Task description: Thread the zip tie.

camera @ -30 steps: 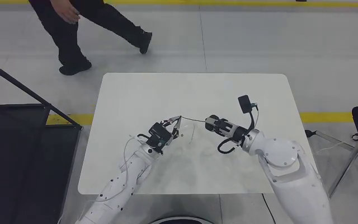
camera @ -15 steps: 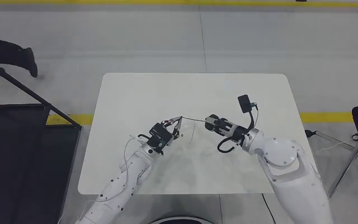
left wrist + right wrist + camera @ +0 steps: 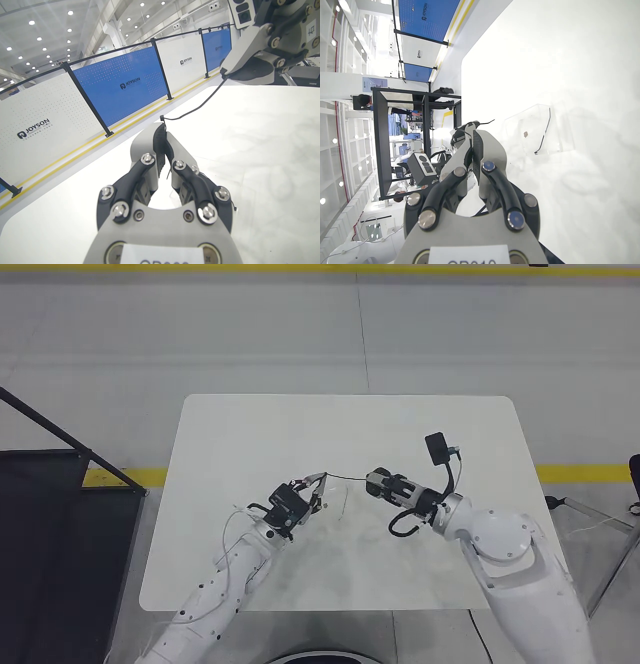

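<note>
A thin black zip tie (image 3: 345,477) stretches above the white table (image 3: 450,434) between my two grippers. My left gripper (image 3: 314,486) is shut on the end with the small square head (image 3: 162,117), which pokes out just past the fingertips (image 3: 160,132). From there the strap (image 3: 197,108) curves across to my right gripper (image 3: 225,71), which pinches the far end. In the right wrist view my right gripper (image 3: 473,135) is shut, and a short black tail (image 3: 487,122) shows beyond its tips.
A clear plastic box (image 3: 537,130) lies on the table just beside the grippers, with another black zip tie (image 3: 545,132) in it; it shows faintly in the top view as the clear box (image 3: 340,500). A black frame (image 3: 50,429) stands off the table's left side.
A person walking on the floor beyond the table has left the top view. Both arms and the zip tie have stayed nearly still.
</note>
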